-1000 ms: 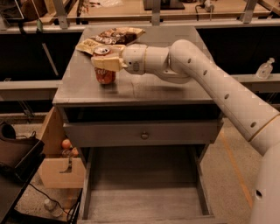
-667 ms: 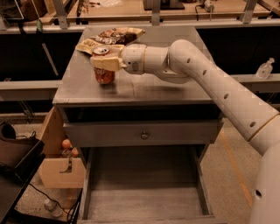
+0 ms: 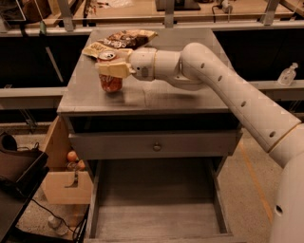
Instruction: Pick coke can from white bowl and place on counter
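The coke can (image 3: 110, 83) stands upright on the grey counter (image 3: 156, 97), near its left side, with its silver top showing. My gripper (image 3: 114, 69) reaches in from the right at the can's upper half. One cream finger (image 3: 115, 70) lies across the can's front, and the gripper is opening at the can. The can's base looks to be at the counter surface. The white bowl is not in view; the arm may hide it.
Yellow-and-brown snack bags (image 3: 118, 40) lie at the counter's back left, just behind the can. The cabinet drawer with a round knob (image 3: 156, 147) is below. A light wooden workbench (image 3: 156, 12) runs behind. A clear bottle (image 3: 287, 73) stands at the far right.
The gripper and the can have shifted very slightly to the left. The grip on the can is now opening.
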